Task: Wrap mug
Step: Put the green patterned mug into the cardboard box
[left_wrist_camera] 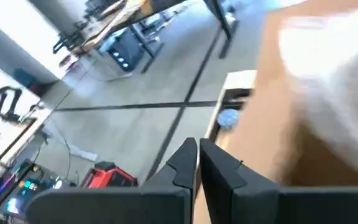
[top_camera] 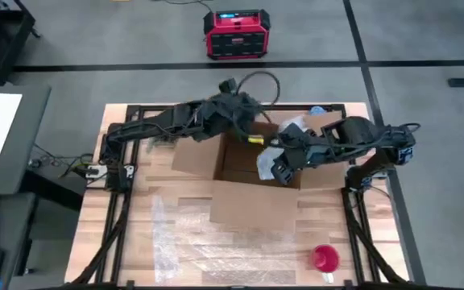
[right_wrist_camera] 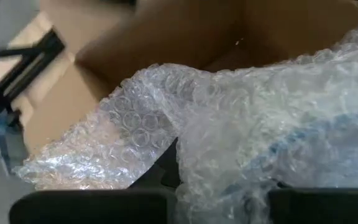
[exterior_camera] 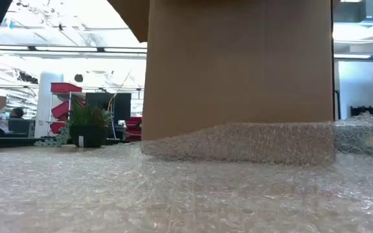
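An open cardboard box (top_camera: 240,161) stands mid-table; its near wall (exterior_camera: 238,65) fills the low view. My right gripper (top_camera: 274,167) reaches into the box from the right, shut on a bubble-wrap bundle (right_wrist_camera: 260,137) with something bluish inside; whether that is the mug I cannot tell. My left gripper (left_wrist_camera: 197,163) is shut and holds nothing, at the box's far edge (top_camera: 244,121), pointing past the table's far side. A flat bubble-wrap sheet (top_camera: 188,238) lies on the table in front of the box, its far edge (exterior_camera: 238,142) against the box's foot. My right gripper holds the bubble-wrap bundle by its crumpled lower part (right_wrist_camera: 204,168), several layers bunched between the fingers. The wrap itself hides the fingertips. The bundle sits over the box's opening, and a loose tail of wrap (right_wrist_camera: 86,155) spreads out to one side.
A red round object (top_camera: 325,258) stands near the table's front right corner. The box's near flap (top_camera: 252,205) lies folded out over the table, and more flaps stick out left and right. A red case (top_camera: 234,34) sits on the floor beyond the table.
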You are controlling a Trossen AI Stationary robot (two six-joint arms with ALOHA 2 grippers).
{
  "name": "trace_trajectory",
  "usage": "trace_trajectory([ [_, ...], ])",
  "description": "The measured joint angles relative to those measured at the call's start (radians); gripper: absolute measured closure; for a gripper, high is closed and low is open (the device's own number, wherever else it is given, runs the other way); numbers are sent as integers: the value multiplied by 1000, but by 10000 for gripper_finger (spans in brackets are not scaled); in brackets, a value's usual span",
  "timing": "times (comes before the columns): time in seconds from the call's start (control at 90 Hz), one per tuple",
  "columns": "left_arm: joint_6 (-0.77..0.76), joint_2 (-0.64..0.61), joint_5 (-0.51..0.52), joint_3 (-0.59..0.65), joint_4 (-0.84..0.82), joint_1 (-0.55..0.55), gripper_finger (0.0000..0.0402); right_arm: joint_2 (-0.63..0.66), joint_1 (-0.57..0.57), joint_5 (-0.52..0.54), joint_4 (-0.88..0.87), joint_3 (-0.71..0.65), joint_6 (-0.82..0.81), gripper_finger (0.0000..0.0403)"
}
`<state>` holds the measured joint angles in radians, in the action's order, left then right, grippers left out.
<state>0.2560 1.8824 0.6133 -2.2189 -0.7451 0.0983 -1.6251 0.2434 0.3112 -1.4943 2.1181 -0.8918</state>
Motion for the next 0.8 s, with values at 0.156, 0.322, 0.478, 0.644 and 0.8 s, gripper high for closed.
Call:
trace_trajectory([
  [0.156, -85, -1, -57, 0, -87, 63, 402, -40, -10, -25, 16, 0, 51, 373],
  [0.322, -95, -78, -91, -58, -162, 29, 402, -45, -40, 96, -17, 0, 1, 373],
  [0.478, -102, -148, -260, -113, -302, -15, 402, -24, -60, 195, -27, 29, -41, 373],
  [0.644, -178, -153, -352, -90, -395, -29, 401, -16, -114, 275, -66, 111, -31, 373],
  [0.8, -171, -112, -234, -51, -337, -27, 401, -17, -161, 243, -48, 123, 55, 373],
])
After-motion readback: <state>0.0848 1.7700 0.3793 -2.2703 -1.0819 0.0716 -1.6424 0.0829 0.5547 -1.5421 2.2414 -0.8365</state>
